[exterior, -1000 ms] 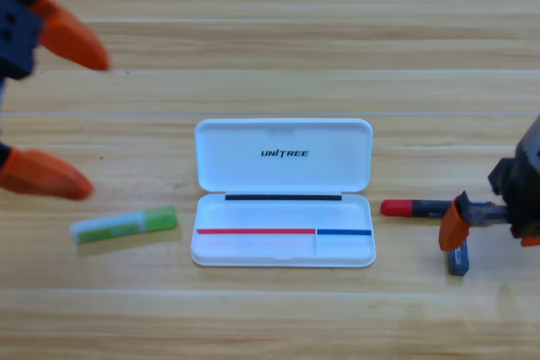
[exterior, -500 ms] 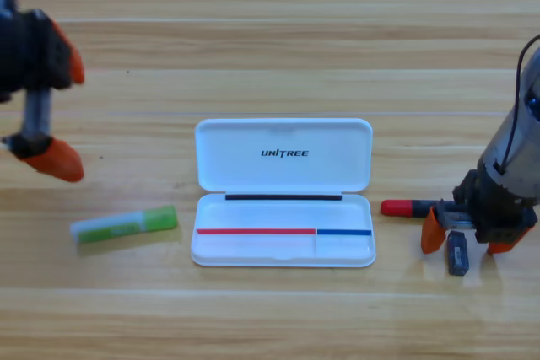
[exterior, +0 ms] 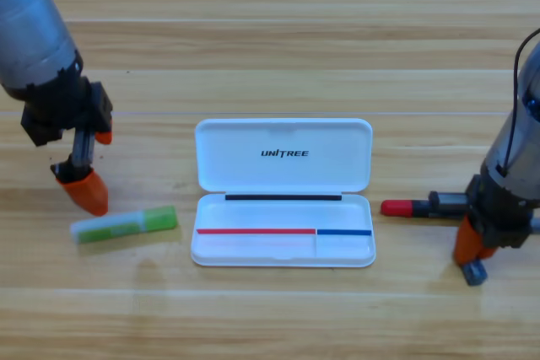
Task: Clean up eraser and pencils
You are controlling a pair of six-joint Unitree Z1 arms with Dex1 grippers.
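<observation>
Since the earlier frames both grippers had descended: the right gripper [exterior: 477, 252] had dropped over the eraser [exterior: 475, 271], whose end showed at its six o'clock; grip could not be confirmed. Left gripper [exterior: 87, 166], jaws parted and empty, hung just at eleven o'clock of the green-white pencil [exterior: 124, 225], lying nine-to-three. Red-black pencil [exterior: 419, 206] lay at three o'clock of the open case [exterior: 283, 170].

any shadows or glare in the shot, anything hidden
High view: soft even light, no glare on the white case; faint shadow below the green pencil. The right hand covers most of the eraser and the red pencil's barrel.
</observation>
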